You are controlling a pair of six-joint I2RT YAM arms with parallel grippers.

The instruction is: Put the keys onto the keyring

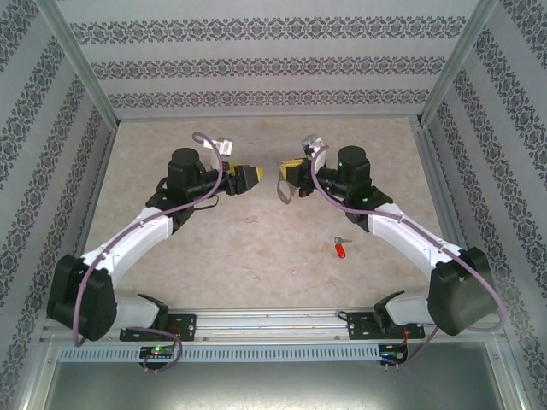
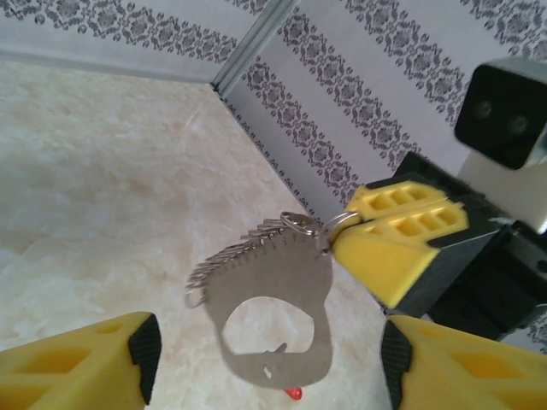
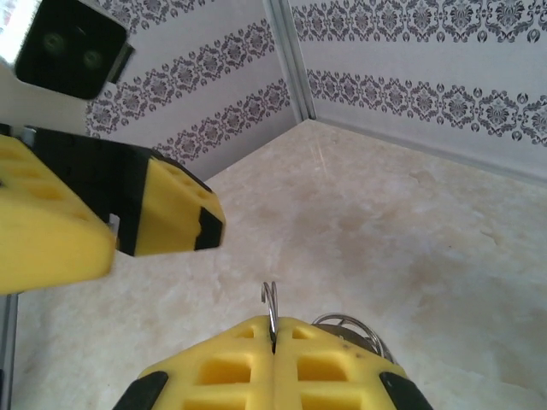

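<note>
Pinching the keyring [image 2: 265, 278] aloft over mid-bench, the tightly closed right gripper [image 3: 273, 342] seemingly presents it to the left gripper [image 2: 269, 354], jaws apart and empty; the red key [image 1: 341, 248] lies toward the near edge.

The keyring [image 2: 291, 273] is dull grey metal: its flat plate looks brushed and matt, its thin wire loops slightly shinier. The key [image 1: 341, 248] has a red plastic head. The right gripper [image 3: 273, 335] has matt, moulded yellow plastic fingers with black ends; the table [image 1: 256, 248] is smooth, pale and stone-like with a soft sheen, and the walls [image 1: 256, 60] look like matt printed paper.
</note>
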